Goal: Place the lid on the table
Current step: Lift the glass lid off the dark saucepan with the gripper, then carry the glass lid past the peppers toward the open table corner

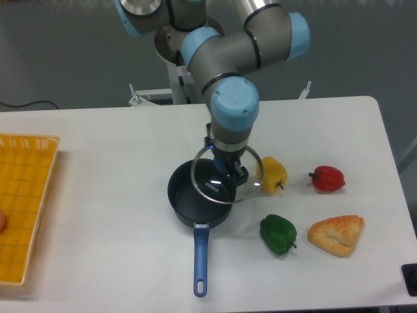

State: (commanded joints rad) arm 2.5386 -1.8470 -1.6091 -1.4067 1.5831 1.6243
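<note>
The round glass lid (251,186) with its thin metal rim hangs tilted above the right side of the dark blue saucepan (189,205), overlapping the pan's rim. My gripper (229,171) is over the lid's centre and is shut on its knob, which the fingers hide. The lid is lifted off the pan and not resting on the white table (104,163). The saucepan's long blue handle (200,261) points toward the front edge.
A yellow pepper (273,175) sits just right of the lid. A red pepper (327,178), a green pepper (278,234) and a piece of bread (337,234) lie further right. A yellow woven tray (23,205) is at the left edge.
</note>
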